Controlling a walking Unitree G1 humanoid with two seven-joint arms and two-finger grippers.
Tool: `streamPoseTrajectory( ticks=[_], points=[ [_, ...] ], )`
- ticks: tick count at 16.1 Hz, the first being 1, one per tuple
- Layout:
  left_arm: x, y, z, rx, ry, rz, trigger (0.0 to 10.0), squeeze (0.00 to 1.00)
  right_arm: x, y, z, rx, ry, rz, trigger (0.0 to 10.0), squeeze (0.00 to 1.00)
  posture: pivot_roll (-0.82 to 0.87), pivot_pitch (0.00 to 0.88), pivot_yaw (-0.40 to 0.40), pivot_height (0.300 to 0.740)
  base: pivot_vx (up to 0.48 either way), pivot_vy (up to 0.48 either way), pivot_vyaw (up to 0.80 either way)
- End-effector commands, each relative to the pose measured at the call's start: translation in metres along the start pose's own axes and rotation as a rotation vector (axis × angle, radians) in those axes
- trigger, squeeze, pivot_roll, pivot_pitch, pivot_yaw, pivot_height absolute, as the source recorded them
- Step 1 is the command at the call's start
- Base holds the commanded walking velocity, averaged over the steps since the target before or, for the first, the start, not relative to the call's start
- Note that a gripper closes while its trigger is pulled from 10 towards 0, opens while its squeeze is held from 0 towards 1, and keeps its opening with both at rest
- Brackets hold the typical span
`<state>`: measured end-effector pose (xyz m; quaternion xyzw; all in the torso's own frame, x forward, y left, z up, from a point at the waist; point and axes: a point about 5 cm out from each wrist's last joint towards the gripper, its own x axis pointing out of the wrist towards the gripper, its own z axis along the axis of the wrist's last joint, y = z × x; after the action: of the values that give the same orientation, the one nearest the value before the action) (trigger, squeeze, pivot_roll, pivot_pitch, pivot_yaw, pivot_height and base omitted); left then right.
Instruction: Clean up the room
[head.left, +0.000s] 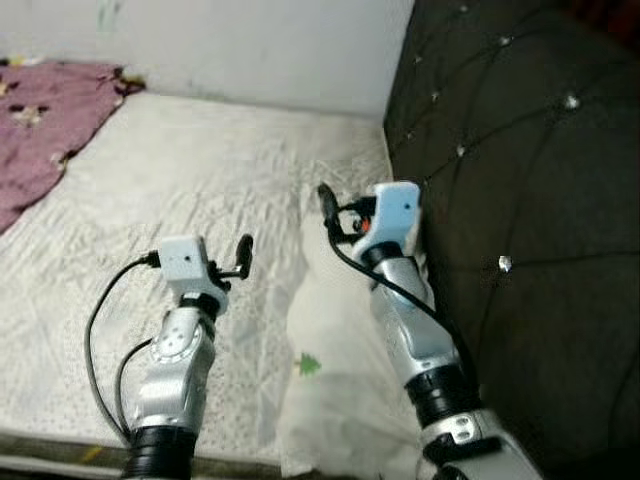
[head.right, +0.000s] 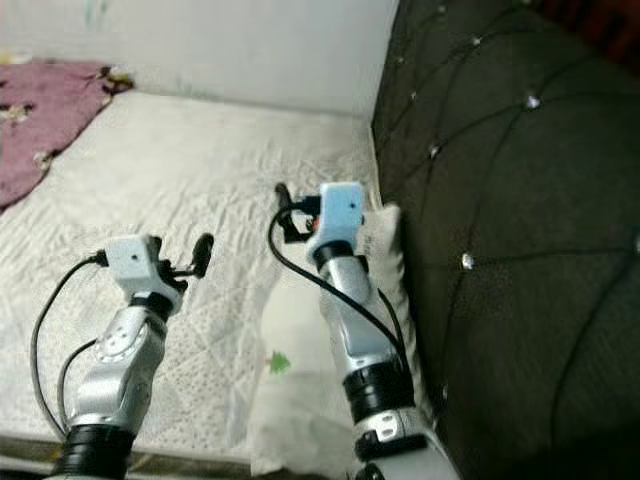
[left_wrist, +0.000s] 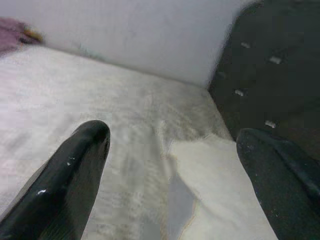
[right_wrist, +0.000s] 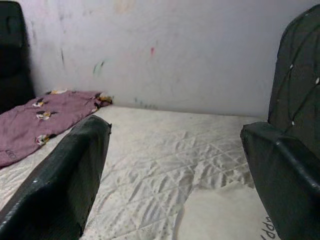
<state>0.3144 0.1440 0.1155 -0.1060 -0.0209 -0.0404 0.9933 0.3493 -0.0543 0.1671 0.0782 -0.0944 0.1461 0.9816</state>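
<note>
White pillow (head.left: 340, 370) lies nearest, at 6 o'clock, flat on the mattress (head.left: 180, 200) against the dark tufted headboard (head.left: 520, 200); small green mark on it, slightly rumpled. Right gripper (head.left: 335, 215) hovers above it, fingers spread wide, empty. Left gripper (head.left: 243, 255) at 9 o'clock of the pillow, also wide, empty. Likely step: reaching for the pillow; next needs lowering and pinching its edge. Purple blanket (head.left: 45, 130) bunched at 10 o'clock.
</note>
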Motion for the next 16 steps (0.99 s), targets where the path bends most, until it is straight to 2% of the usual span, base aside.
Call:
streamPoseTrajectory(
  ticks=[1,16],
  points=[
    [0.0017,-0.0057,0.0007,0.016,0.001,-0.021,10.0,0.00,0.0024,0.0068,0.0017,0.032,-0.010,-0.001,10.0,0.00,0.02,0.035,-0.064,0.740,0.000,0.480,0.00],
    [0.0032,-0.0068,0.0043,0.012,-0.015,-0.024,10.0,0.00,0.0042,0.0099,-0.0027,0.014,-0.002,0.009,10.0,0.00,0.02,0.022,-0.059,0.740,0.000,0.000,0.00]
  ],
)
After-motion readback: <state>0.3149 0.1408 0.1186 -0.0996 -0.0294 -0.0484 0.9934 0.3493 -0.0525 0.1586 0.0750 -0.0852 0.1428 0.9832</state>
